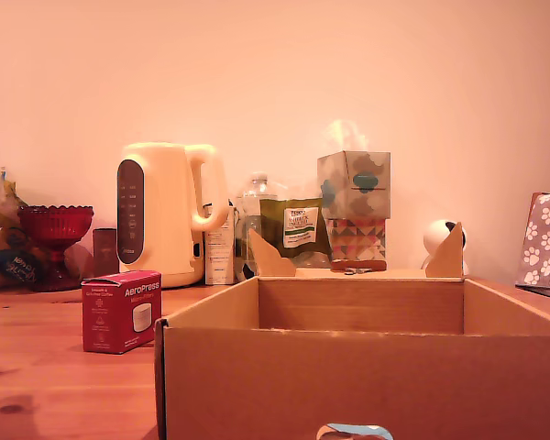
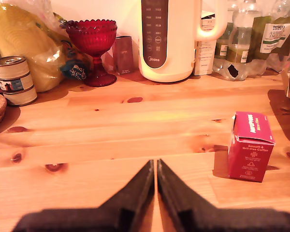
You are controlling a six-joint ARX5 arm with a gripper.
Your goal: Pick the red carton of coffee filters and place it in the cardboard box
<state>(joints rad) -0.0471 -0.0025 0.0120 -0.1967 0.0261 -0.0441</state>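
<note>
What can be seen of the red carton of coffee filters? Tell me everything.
The red carton of coffee filters is a small, roughly cubic cardboard box, red with white "AeroPress" lettering, finer white print and a small white window picture on one face. It looks closed and undamaged. It stands upright on the wooden table, turned corner-on to the exterior camera, at the exterior view's left of the cardboard box and in front of the cream kettle. Only the table touches it; the gripper, shut, is clear of it.

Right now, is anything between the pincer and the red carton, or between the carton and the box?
Nothing visible. In the wrist view only bare table lies between the shut pincer and the red carton. In the exterior view the carton stands just left of the box, with nothing between; only the box's own wall must be cleared.
</note>
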